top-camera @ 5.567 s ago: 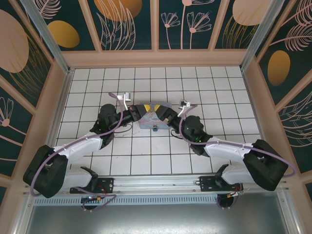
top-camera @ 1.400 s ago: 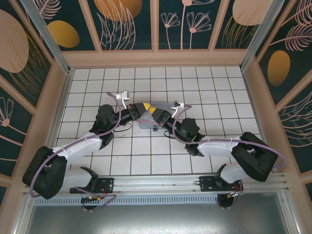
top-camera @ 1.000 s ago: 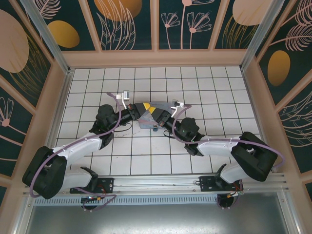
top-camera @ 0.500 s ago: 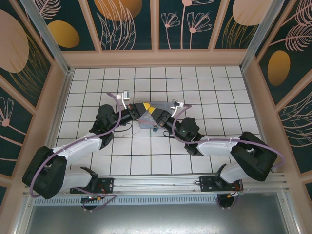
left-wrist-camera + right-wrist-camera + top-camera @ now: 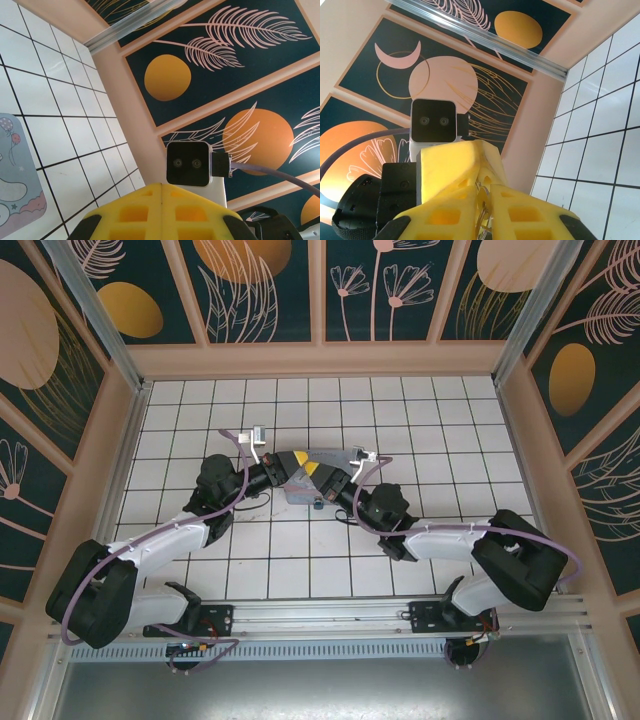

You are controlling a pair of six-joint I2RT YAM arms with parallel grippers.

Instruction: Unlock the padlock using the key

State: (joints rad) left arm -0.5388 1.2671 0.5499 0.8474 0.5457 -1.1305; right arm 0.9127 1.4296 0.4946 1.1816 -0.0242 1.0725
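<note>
Your left gripper (image 5: 161,196) has its yellow fingers pressed flat together. Its own wrist camera shows you nothing between them, and the bottom edge cuts off most of the fingers.

Your right gripper (image 5: 486,199) is closed down narrow on a thin metal sliver, the key (image 5: 482,212). Only a bright, wire-like edge of it shows in the slit, so you cannot read its shape or which way it points.

From above, both sets of yellow tips meet over the pastel blue tin (image 5: 297,494) and hide most of its lid. The padlock (image 5: 316,504) is a tiny teal speck at the tin's near edge, just below the right fingertips. You cannot tell whether it rests on the tin or on the floor beside it, and its shackle is too small to make out.

The floor (image 5: 290,560) is white square tile with dark joints. Around it stand peach-framed wall panels (image 5: 265,290), dark teal with orange discs and pale leaf drawings. A metal rail (image 5: 320,612) runs along the near edge and carries both arm bases.
</note>
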